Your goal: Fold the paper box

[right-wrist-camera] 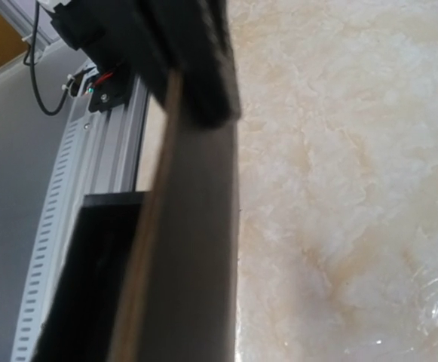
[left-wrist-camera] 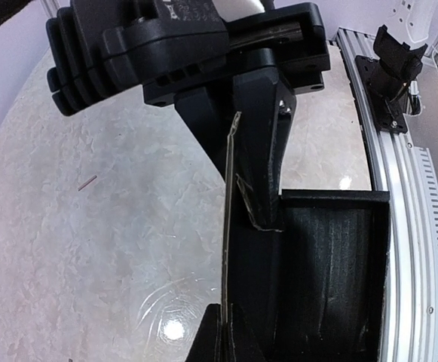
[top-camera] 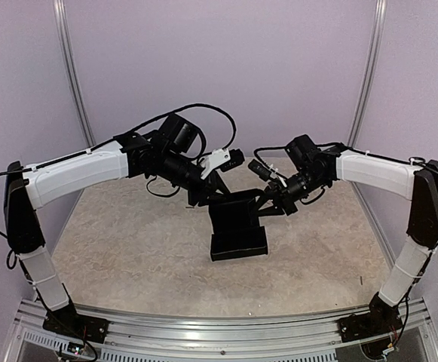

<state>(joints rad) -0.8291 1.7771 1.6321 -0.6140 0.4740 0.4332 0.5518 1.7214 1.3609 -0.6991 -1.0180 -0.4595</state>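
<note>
The black paper box [top-camera: 237, 226] stands in the middle of the table as an open tray with raised walls. My left gripper [top-camera: 203, 197] is at its far left corner. In the left wrist view its gripper [left-wrist-camera: 231, 339] is shut on the thin upright lid seen edge-on, with the box's dark inside [left-wrist-camera: 332, 279] to the right. My right gripper [top-camera: 270, 205] is shut at the far right corner. In the right wrist view the same lid [right-wrist-camera: 181, 249] fills the middle, blurred, and hides my own fingertips.
The marbled beige table [top-camera: 128, 249] lies all round the box. An aluminium rail [top-camera: 219, 332] with both arm bases runs along the near edge, and it also shows in the left wrist view [left-wrist-camera: 399, 226]. Purple walls close in the back and both sides.
</note>
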